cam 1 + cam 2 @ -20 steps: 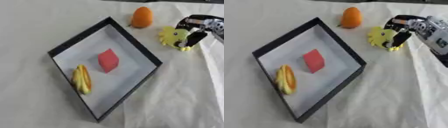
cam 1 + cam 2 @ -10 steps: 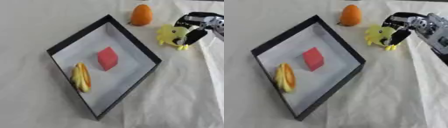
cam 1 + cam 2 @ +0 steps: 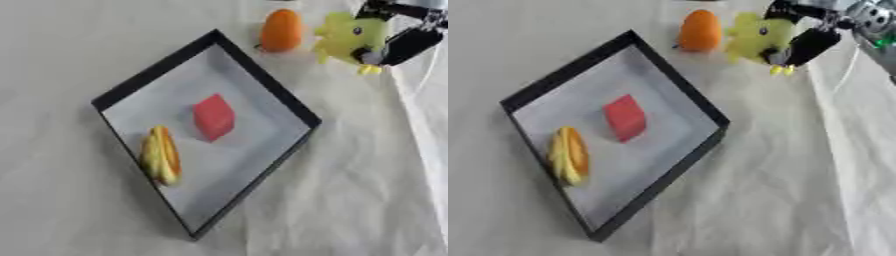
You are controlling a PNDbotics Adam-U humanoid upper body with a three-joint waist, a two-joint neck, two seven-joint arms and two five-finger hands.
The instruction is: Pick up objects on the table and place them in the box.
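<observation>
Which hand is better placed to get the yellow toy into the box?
The right hand: its fingers are already curled round the yellow toy, just beyond the box. The left hand shows in neither view.

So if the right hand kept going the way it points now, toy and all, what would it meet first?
Probably the orange object: the right hand, fingers curled on the yellow toy, points leftward at it. Depth is unclear, so it might pass above.

a pale, wrinkled cloth (image 3: 350,190) over the whole table, a fold line along its right side
</observation>
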